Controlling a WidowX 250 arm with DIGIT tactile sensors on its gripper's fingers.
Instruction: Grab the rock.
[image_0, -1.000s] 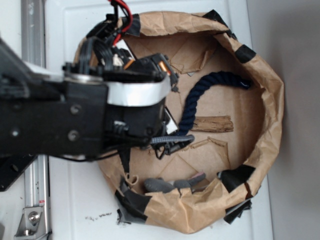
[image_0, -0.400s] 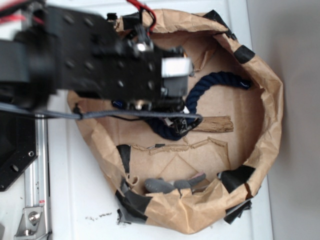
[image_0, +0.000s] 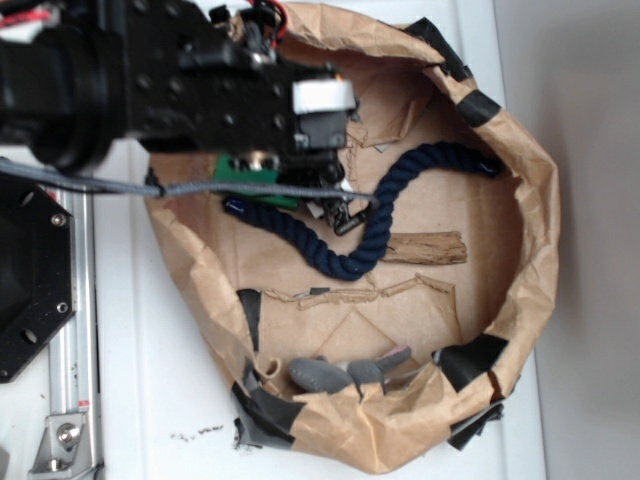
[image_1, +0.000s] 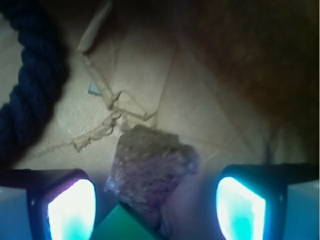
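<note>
A crumpled brown paper basin (image_0: 540, 200) patched with black tape sits on a white tabletop (image_0: 150, 400). Inside, a dark blue rope (image_0: 375, 225) curves across the floor beside a splintery wood piece (image_0: 425, 247), a green block (image_0: 250, 175) lies near the upper left, and grey rounded pieces (image_0: 325, 375) rest against the lower wall.

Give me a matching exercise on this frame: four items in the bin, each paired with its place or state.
Items:
1. rock
2. navy rope
3. wood piece
4. grey pieces

Places:
A. curving across the middle of the paper bin
B. against the bin's bottom wall in the exterior view
C. between the open fingers of the gripper, touching the green block
D. flat on the floor just right of the rope's bend

Pairs: 1-C, 2-A, 3-D, 4-B
</note>
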